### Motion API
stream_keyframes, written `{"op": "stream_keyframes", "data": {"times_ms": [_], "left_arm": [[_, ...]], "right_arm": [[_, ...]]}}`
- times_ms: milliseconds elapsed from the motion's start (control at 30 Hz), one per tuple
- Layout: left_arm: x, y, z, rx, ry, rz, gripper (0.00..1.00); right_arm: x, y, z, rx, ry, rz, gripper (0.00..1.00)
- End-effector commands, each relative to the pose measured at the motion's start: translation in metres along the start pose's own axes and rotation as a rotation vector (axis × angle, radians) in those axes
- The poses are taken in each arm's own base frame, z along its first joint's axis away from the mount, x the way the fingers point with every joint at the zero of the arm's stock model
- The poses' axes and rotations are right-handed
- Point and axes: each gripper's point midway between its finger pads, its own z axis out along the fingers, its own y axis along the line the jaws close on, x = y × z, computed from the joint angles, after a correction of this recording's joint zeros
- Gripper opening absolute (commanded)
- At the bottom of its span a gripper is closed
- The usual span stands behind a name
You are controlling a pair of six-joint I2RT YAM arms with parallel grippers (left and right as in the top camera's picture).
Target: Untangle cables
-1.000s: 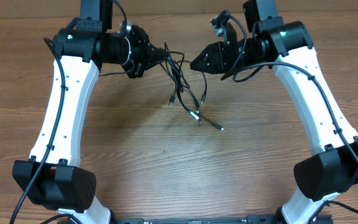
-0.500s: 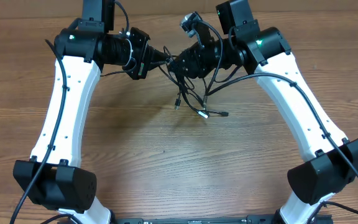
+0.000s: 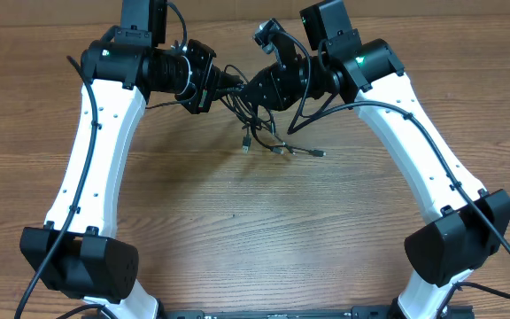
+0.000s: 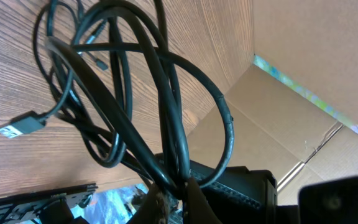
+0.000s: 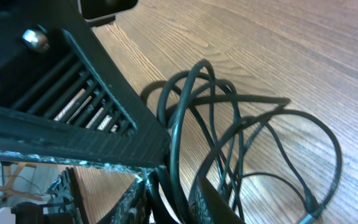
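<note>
The cables (image 3: 258, 124) are a bunch of thin black wires near the far side of the wooden table (image 3: 237, 230), right in the middle between the two arms. The top of the bunch is held up off the wood. The loose ends hang down and spread out above the table, each with a little silver tip.

The left claw (image 3: 227, 86) comes in from the left and is pinched tight on the top of the bunch. In the left wrist view the wires run in big loops straight into its fingers (image 4: 194, 208) at the bottom. One flat plug (image 4: 14, 127) sticks out to the side above the wood.

The right claw (image 3: 248, 91) comes in from the right. It sits just beside the left claw, almost nose to nose. In the right wrist view a few wires go down between its two fingers (image 5: 209, 200), and the fingers are still closing on them.

The two claws are very close, so each one blocks part of the bunch. In the right wrist view the black ribbed side of the left claw fills the top left. A brown cardboard wall (image 4: 303, 50) stands behind the table. Thick black cords (image 3: 82, 142) run along the white arms.
</note>
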Motion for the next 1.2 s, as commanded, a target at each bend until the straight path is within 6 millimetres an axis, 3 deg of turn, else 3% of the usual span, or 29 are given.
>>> {"op": "stream_keyframes", "data": {"times_ms": [0,167,367,433,533,600,700,767,800,900,967,1033,1167], "left_arm": [[0.023,-0.014,-0.009,0.048,0.057,0.034,0.04],[0.027,-0.015,-0.009,0.055,0.081,0.036,0.04],[0.029,-0.016,-0.01,0.059,0.089,0.037,0.04],[0.027,-0.016,-0.009,0.056,0.079,0.049,0.14],[0.013,-0.012,-0.009,0.032,-0.001,0.099,0.43],[0.002,-0.009,-0.01,0.013,-0.062,0.151,0.5],[-0.016,-0.005,-0.015,-0.027,-0.145,0.367,0.53],[-0.019,-0.004,-0.016,-0.045,-0.152,0.565,0.49],[-0.018,-0.004,-0.016,-0.052,-0.149,0.655,0.42],[-0.005,-0.006,-0.012,-0.029,-0.087,0.768,0.4],[0.001,-0.003,-0.01,-0.03,-0.061,0.774,0.43],[0.01,0.001,-0.002,-0.027,-0.008,0.754,0.56],[0.028,-0.002,0.029,0.05,0.167,0.725,0.55]], "right_arm": [[0.008,-0.017,0.008,0.047,0.033,0.03,0.21],[-0.004,-0.006,0.009,-0.018,-0.012,-0.001,0.2],[-0.004,-0.005,0.009,-0.018,-0.014,-0.002,0.06],[-0.004,-0.007,0.008,-0.015,-0.015,0.019,0.04],[-0.002,-0.007,0.008,-0.015,-0.005,0.027,0.04],[0.0,-0.008,0.008,-0.011,0.003,0.036,0.04],[0.001,-0.015,0.005,0.008,0.001,0.074,0.04],[-0.004,-0.028,-0.002,0.049,-0.023,0.157,0.04],[-0.008,-0.035,-0.008,0.059,-0.045,0.215,0.04],[-0.024,-0.054,-0.031,0.077,-0.124,0.406,0.04],[-0.033,-0.053,-0.046,0.044,-0.158,0.445,0.04],[-0.043,-0.048,-0.062,0.019,-0.192,0.429,0.04],[-0.051,-0.036,-0.078,0.019,-0.232,0.393,0.04]]}}
